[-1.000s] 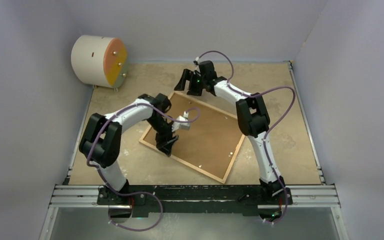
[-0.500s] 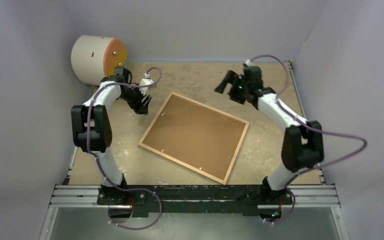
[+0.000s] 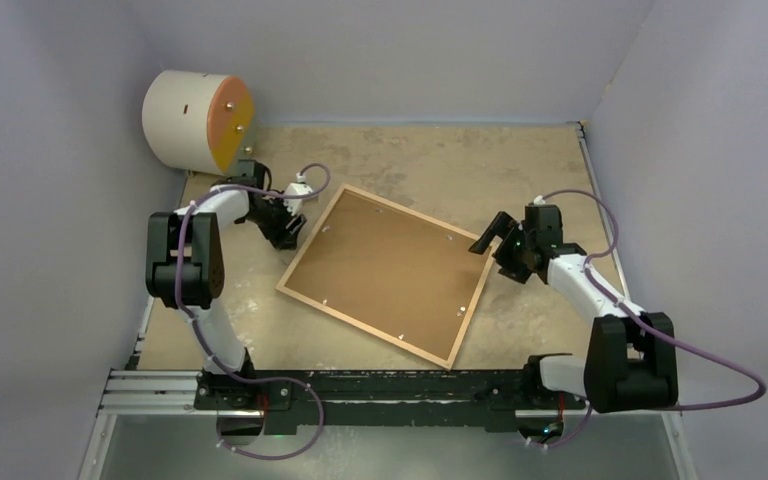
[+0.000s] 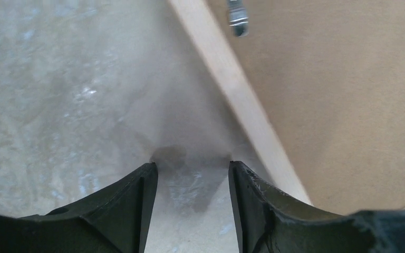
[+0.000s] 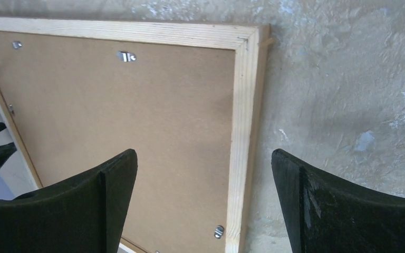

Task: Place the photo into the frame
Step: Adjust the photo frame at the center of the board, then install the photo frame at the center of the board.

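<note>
Your left gripper (image 3: pixel 286 230) stands part-open and empty, low over the table (image 3: pixel 520 160), just off the frame (image 3: pixel 365 325) at its 10 o'clock. Your right gripper (image 3: pixel 495 255) gapes wide, empty, beside the frame's 3 o'clock corner. The frame lies flat mid-table, skewed, back up, with the brown backing sheet (image 3: pixel 390 270) in it.

Item: frame (image 3: pixel 364 326) (image 4: pixel 230 79) (image 5: pixel 245 132), picture, rectangular. Thin rails of pale unfinished wood, mitred at the corners. Lies flat and back-up on the mottled beige table (image 3: pixel 410 150), about mid-table, turned askew to the table's edges with one corner pointing to the far side. Back filled by a brown fibreboard backing sheet (image 3: pixel 388 275) (image 4: pixel 337 105) (image 5: pixel 126 121), seated flush inside the rails. Small metal tabs (image 4: pixel 237 18) (image 5: pixel 126 56) sit along its inner edges. Front face is down, not visible.
</note>
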Motion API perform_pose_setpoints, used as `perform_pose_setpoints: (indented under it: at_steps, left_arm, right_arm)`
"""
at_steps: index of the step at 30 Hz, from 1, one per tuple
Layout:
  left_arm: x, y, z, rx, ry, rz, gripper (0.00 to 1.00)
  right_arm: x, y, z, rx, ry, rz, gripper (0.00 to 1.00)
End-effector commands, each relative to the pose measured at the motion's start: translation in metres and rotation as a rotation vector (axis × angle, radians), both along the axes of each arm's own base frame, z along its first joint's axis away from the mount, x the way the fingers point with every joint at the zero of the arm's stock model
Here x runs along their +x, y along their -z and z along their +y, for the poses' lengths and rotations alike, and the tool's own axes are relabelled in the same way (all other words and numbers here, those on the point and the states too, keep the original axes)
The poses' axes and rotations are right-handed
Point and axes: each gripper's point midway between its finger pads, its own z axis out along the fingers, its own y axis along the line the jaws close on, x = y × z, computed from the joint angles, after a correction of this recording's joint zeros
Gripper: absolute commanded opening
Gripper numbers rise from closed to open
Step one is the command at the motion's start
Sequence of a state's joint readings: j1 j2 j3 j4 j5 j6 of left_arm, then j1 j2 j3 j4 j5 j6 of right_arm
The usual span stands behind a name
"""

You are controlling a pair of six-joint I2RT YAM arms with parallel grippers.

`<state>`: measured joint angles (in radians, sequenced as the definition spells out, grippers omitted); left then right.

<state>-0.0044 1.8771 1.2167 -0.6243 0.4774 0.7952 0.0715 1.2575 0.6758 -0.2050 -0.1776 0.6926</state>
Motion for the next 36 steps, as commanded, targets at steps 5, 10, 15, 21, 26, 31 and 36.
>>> perform_pose_setpoints:
  at_steps: [5, 10, 15, 21, 26, 31, 36]
  left_arm:
    - [-0.081, 0.008, -0.05, -0.052, 0.212, 0.14, 0.55]
    - [-0.106, 0.0, -0.066, -0.094, 0.292, 0.185, 0.55]
    - [-0.135, -0.02, -0.078, -0.196, 0.391, 0.248, 0.56]
    - [-0.128, -0.032, -0.067, -0.233, 0.369, 0.246, 0.57]
    - [-0.089, -0.039, -0.052, -0.342, 0.186, 0.253, 0.55]
    - [-0.082, -0.026, -0.064, -0.43, 0.116, 0.31, 0.5]
    - [-0.086, -0.016, -0.071, -0.493, 0.108, 0.379, 0.47]
  right_arm:
    - [0.011, 0.013, 0.003, 0.03, -0.024, 0.017, 0.99]
    - [0.028, 0.019, 0.011, 0.069, -0.055, 0.028, 0.97]
    - [0.058, 0.005, 0.012, 0.07, -0.051, -0.023, 0.96]
    - [0.086, -0.009, -0.011, -0.059, 0.02, -0.056, 0.92]
    - [0.087, -0.049, -0.003, -0.053, 0.05, -0.197, 0.86]
    - [0.075, -0.066, 0.101, 0.096, -0.147, -0.247, 0.8]
    - [0.049, -0.059, 0.213, 0.263, -0.349, -0.218, 0.74]
